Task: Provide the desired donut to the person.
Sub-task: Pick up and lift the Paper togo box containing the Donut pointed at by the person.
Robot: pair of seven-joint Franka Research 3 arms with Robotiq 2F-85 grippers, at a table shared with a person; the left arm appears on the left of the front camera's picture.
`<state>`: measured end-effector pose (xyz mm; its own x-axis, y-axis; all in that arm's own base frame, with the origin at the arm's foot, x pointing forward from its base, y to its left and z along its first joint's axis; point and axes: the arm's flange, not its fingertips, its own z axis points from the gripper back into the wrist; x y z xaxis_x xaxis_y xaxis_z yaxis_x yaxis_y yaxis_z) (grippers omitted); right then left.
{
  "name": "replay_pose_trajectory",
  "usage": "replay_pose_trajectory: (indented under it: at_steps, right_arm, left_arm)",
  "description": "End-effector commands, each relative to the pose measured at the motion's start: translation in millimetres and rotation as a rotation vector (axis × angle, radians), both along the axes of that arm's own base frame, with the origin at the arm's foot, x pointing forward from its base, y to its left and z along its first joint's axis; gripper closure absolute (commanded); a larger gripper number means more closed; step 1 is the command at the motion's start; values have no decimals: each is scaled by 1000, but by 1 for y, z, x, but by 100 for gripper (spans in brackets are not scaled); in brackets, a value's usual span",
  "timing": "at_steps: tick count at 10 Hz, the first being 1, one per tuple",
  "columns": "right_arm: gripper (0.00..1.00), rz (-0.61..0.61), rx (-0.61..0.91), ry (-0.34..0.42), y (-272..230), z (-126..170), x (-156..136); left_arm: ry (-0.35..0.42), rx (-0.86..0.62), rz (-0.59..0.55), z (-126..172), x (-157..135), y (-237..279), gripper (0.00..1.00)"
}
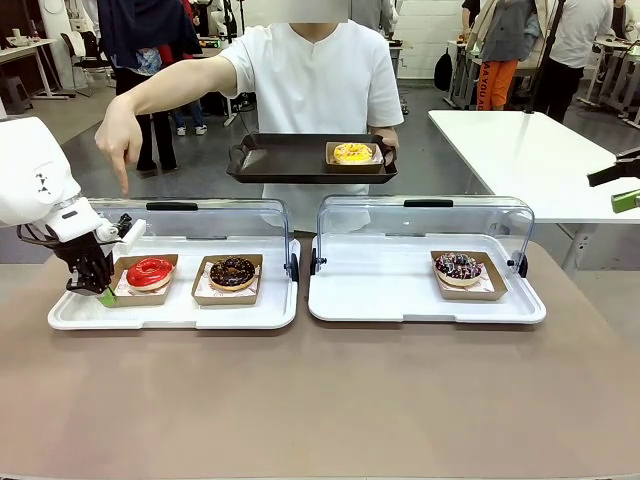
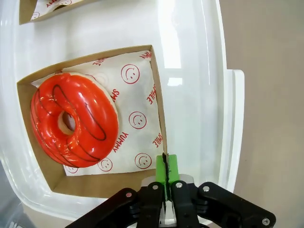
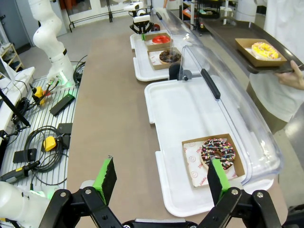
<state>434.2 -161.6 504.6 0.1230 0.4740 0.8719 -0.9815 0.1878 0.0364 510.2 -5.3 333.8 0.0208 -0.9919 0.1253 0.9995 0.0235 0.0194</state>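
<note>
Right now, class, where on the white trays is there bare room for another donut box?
Right tray: bare from left rim to sprinkled donut's box. Left tray: crowded, chocolate donut's box beside red donut's box, which the left gripper pinches.

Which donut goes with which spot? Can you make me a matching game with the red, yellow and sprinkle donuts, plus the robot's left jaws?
Things:
1. red donut
2. yellow donut
3. sprinkle donut
4. left gripper

Places or states:
A. alone in the right white tray
B. jaws pinching the wall of a cardboard box
C. on the dark tray the person holds
D. in the left white tray, where the person's hand points

Pairs: 1-D, 2-C, 3-A, 4-B.
</note>
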Motion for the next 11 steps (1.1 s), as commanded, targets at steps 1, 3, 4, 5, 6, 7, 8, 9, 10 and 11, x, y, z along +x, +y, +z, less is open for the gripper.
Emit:
replay_pose_trajectory:
  at_steps: [1,3,4,5,6,7,8,9,10,11]
  right_arm:
    - [0,-1,1,0,0,0,0]
    - [0,-1,1,0,0,0,0]
    - [0,-1,1,0,0,0,0]
    - [0,-1,1,0,0,0,0]
    - [0,-1,1,0,0,0,0]
    - [0,-1,1,0,0,0,0]
    - [0,-1,1,0,0,0,0]
    - [0,-1,1,0,0,0,0]
    - [0,-1,1,0,0,0,0]
    - [0,-1,1,0,0,0,0]
  left_arm:
    - [-11,-4,-35,3,-4,1,100]
    - [-13,12,-54,7,-9,-2,100]
    - [-16,39,-69,11,-14,-3,100]
    - [-18,88,-108,21,-26,-9,100]
    - [8,109,-123,41,-45,-19,100]
    - [13,96,-107,64,-65,-28,100]
    - [16,86,-80,88,-83,-37,100]
    - [14,78,-67,114,-99,-46,100]
    - [5,81,-47,143,-111,-54,100]
    - [-1,93,-30,167,-116,-60,100]
